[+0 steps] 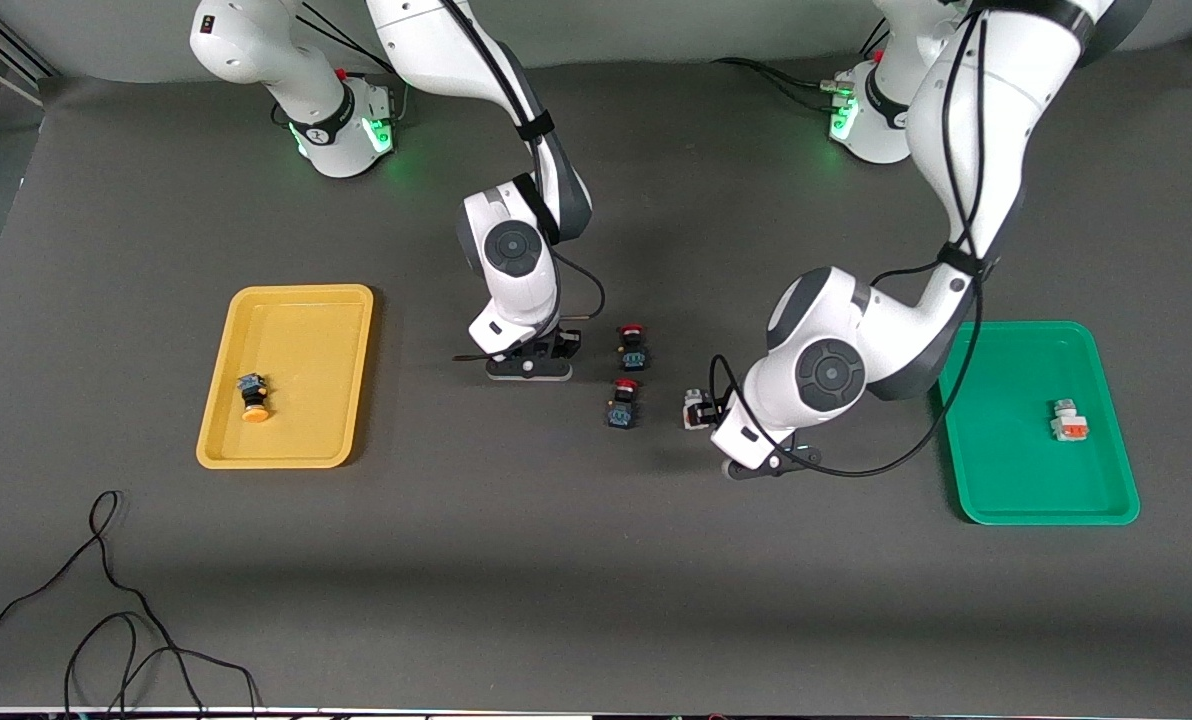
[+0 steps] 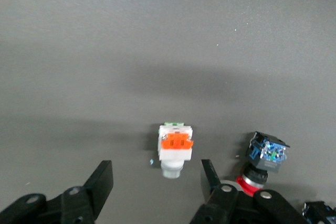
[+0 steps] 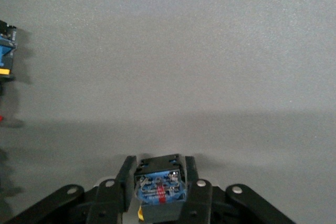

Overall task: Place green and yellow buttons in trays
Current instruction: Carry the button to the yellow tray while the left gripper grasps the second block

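Right gripper (image 3: 157, 192): mine, low over the middle of the counter (image 1: 596, 580), fingers clamped on a dark-bodied button (image 3: 158, 186) with a yellow cap.
Left gripper (image 2: 157, 182): mine, fingers apart either side of a white button (image 2: 175, 149) with an orange face; it lies on the counter, not gripped.
Yellow tray (image 1: 286, 375): toward the right arm's end, one yellow-capped button (image 1: 252, 396) in it.
Green tray (image 1: 1041, 420): toward the left arm's end, one white button (image 1: 1068, 421) in it.
Red-capped switches (image 1: 633, 347): two, between my grippers.
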Controlling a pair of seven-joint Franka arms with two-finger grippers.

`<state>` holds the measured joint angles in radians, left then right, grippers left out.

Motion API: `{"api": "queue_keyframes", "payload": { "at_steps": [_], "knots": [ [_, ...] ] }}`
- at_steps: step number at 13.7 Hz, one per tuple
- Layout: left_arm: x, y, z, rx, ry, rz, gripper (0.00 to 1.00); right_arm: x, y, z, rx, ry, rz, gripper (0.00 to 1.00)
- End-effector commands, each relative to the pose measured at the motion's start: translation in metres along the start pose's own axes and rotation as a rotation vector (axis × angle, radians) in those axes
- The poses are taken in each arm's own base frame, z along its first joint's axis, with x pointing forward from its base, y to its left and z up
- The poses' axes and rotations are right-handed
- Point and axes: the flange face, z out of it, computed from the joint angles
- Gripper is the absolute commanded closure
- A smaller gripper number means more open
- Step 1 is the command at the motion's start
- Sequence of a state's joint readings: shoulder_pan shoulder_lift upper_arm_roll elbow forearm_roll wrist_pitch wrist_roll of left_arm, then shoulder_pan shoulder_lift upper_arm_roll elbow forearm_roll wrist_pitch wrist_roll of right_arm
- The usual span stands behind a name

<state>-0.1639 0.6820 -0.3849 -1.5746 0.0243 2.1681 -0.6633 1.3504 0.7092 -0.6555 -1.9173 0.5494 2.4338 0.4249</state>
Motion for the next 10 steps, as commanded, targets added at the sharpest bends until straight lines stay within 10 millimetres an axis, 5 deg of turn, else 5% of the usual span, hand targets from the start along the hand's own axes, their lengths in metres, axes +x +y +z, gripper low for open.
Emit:
{"api": "queue_keyframes", "payload": {
  "at_steps": [1, 7, 8, 10],
  "knots": [
    [0.001, 0.011, 0.016, -0.001, 0.022, -0.007, 0.24, 0.008, 0.005, -0.031, 0.049, -0.053, -0.021, 0.67],
    [-0.006, 0.023, 0.060, 0.018, 0.044, -0.001, 0.20, 0.062, 0.036, -0.161, 0.106, -0.178, -0.014, 0.67],
    [-0.007, 0.025, 0.068, 0.033, 0.063, 0.004, 0.00, 0.072, 0.047, -0.189, 0.114, -0.193, -0.033, 0.67],
    [-0.008, 0.026, 0.073, 0.053, 0.079, 0.023, 0.00, 0.096, 0.098, -0.219, 0.099, -0.189, -0.142, 0.67]
  ]
}}
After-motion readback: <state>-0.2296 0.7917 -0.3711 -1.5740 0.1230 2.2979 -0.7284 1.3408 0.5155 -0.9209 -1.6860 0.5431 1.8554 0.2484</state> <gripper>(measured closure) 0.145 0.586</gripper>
